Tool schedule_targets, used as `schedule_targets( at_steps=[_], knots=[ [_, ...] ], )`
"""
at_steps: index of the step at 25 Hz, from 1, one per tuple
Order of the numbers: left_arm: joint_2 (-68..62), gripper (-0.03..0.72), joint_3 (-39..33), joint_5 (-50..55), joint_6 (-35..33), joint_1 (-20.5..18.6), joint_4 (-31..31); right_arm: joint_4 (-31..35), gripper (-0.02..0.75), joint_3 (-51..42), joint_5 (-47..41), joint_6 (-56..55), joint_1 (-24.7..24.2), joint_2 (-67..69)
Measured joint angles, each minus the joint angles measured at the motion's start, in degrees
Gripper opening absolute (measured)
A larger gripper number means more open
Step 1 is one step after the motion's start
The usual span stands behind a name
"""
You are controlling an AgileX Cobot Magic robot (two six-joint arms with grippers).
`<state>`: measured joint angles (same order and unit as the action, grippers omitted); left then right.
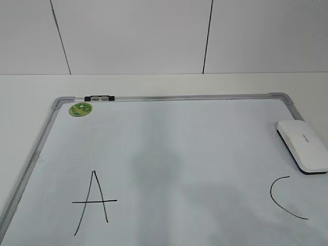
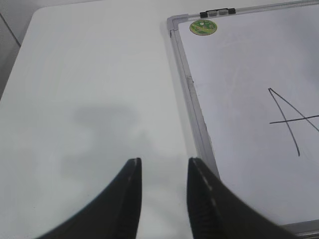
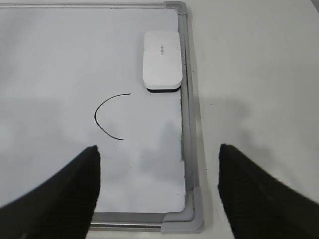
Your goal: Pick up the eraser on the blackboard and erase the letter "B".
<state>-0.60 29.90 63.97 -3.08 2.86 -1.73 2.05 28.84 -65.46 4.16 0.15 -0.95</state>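
The board [image 1: 169, 154] lies flat on the table [image 1: 31, 87]. Taking the board as landmark: the eraser [image 1: 303, 145] rests on its right side, close to the right frame edge and near the far right corner. The sticker [image 1: 80, 108] sits in the far left corner, the clip [image 1: 99, 97] on the far frame edge just beside it. The letter A [image 1: 95, 203] lies toward the near left, the C [image 1: 286, 198] near right, just in front of the eraser.

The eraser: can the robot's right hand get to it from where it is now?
Probably yes. The right hand is open, and nothing lies between it and the eraser on the blackboard.
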Motion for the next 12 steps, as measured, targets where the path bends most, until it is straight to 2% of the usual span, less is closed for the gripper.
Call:
schedule_targets(
  at_steps=[12],
  knots=[
    [0.00,0.238,0.00,0.00,0.00,0.00,0.00,0.00,0.587,0.00,0.00,-0.12,0.00,0.00]
  ],
)
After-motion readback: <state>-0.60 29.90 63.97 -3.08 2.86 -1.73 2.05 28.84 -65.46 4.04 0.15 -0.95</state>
